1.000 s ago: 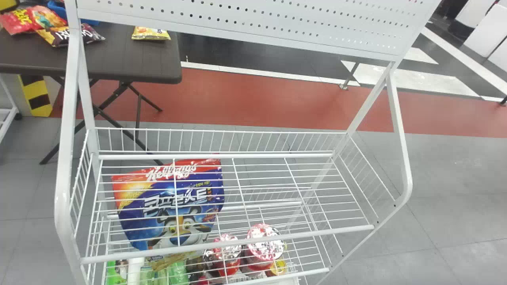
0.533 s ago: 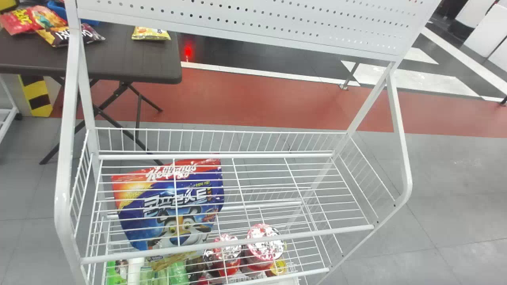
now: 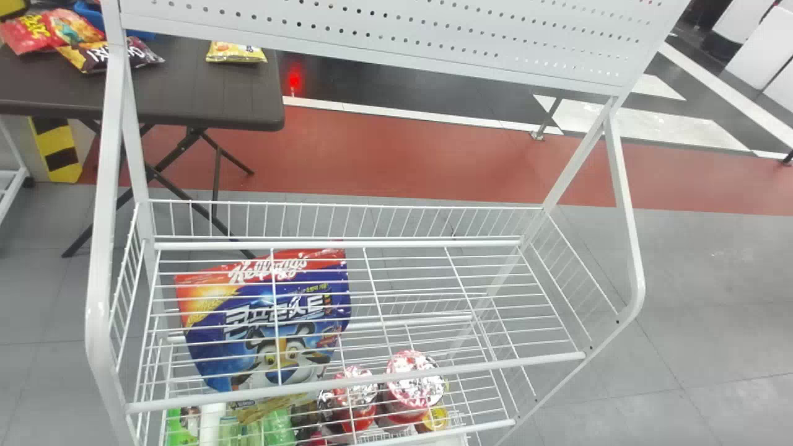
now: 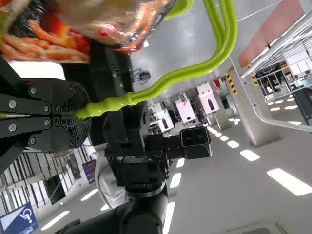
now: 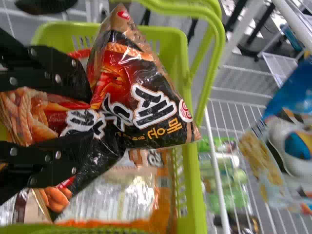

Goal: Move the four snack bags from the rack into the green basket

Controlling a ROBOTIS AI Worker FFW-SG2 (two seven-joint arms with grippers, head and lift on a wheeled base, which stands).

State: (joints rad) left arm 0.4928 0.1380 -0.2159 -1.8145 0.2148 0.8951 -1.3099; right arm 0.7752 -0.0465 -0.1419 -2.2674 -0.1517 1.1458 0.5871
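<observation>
In the left wrist view, my left gripper (image 4: pixel 82 111) is shut on the green basket's handle (image 4: pixel 170 78). My right gripper (image 5: pixel 85 114) is shut on a black-and-red snack bag (image 5: pixel 151 109), pinched at its middle over the green basket (image 5: pixel 196 195). Beneath that bag, an orange-edged snack bag (image 5: pixel 117 195) lies inside the basket. Red-and-black snack packaging (image 4: pixel 53 41) also shows beside the handle in the left wrist view. The white wire rack (image 3: pixel 356 387) holds a large blue-and-red bag (image 3: pixel 266 322) at its left side.
Cups (image 3: pixel 414 387) and green bottles (image 3: pixel 277 427) stand low in the rack. Its white side posts (image 3: pixel 96 248) and perforated back panel (image 3: pixel 384 37) rise around the shelf. Behind stands a dark table (image 3: pixel 204 99) with several snack bags.
In the head view, a red light has come on behind the rack. The rack and the things on it have stayed in place.
</observation>
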